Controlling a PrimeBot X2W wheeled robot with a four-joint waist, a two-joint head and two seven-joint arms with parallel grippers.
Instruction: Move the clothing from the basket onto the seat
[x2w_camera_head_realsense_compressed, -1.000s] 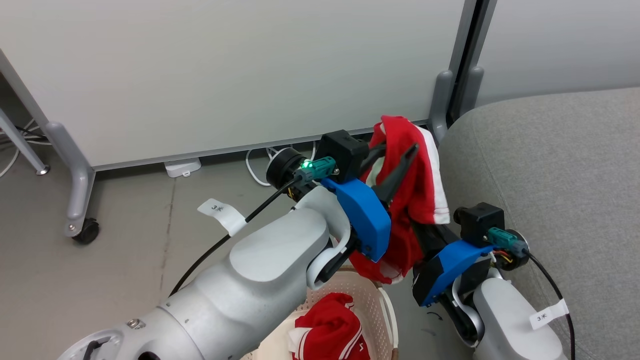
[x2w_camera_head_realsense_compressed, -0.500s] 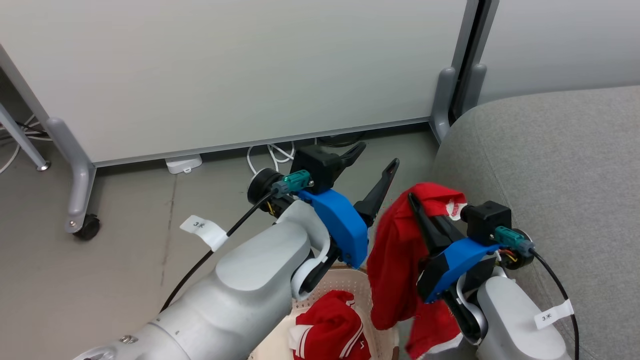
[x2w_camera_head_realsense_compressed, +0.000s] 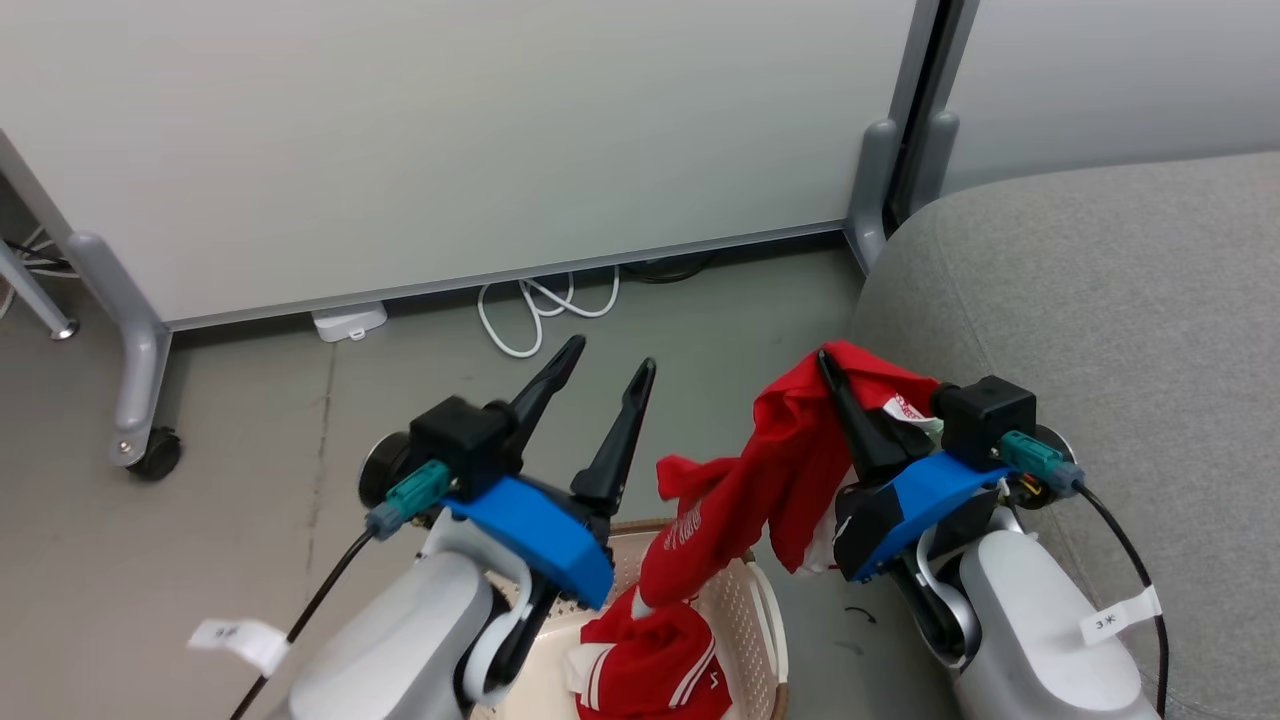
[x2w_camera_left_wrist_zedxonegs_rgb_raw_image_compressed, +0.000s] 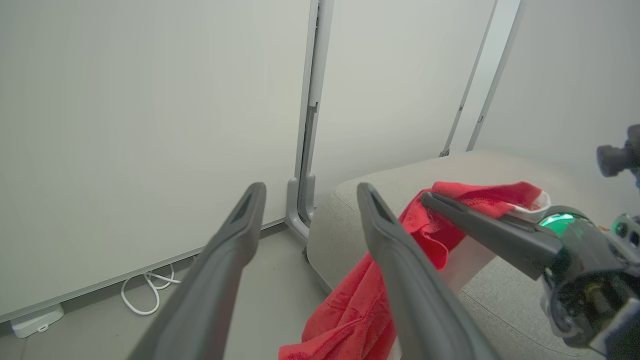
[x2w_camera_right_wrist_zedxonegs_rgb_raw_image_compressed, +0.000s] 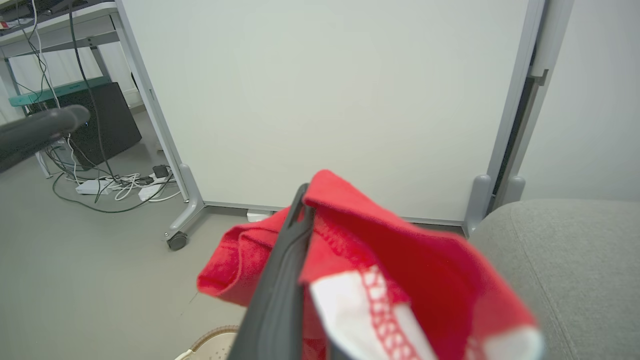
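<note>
My right gripper (x2w_camera_head_realsense_compressed: 832, 372) is shut on a red piece of clothing (x2w_camera_head_realsense_compressed: 790, 470) with white trim, which drapes over its fingers and hangs down toward the basket (x2w_camera_head_realsense_compressed: 755, 600). The same garment (x2w_camera_right_wrist_zedxonegs_rgb_raw_image_compressed: 380, 260) covers the right fingers in the right wrist view, and it (x2w_camera_left_wrist_zedxonegs_rgb_raw_image_compressed: 370, 300) hangs beside the right finger in the left wrist view. A second red garment (x2w_camera_head_realsense_compressed: 650, 665) lies in the cream basket at the bottom. My left gripper (x2w_camera_head_realsense_compressed: 608, 360) stands open and empty above the basket, left of the hanging cloth. The grey seat (x2w_camera_head_realsense_compressed: 1120, 330) lies right of the right gripper.
A white partition panel (x2w_camera_head_realsense_compressed: 450, 140) on grey wheeled legs (x2w_camera_head_realsense_compressed: 140, 400) stands behind. White cable loops (x2w_camera_head_realsense_compressed: 530, 310) and a small white box (x2w_camera_head_realsense_compressed: 348, 322) lie on the floor at its base. Cables and a black case (x2w_camera_right_wrist_zedxonegs_rgb_raw_image_compressed: 100, 130) sit farther left.
My left gripper let go of the red garment, opened wide and drew back down-left. The garment now hangs from the right gripper alone. The head view shifted slightly.
</note>
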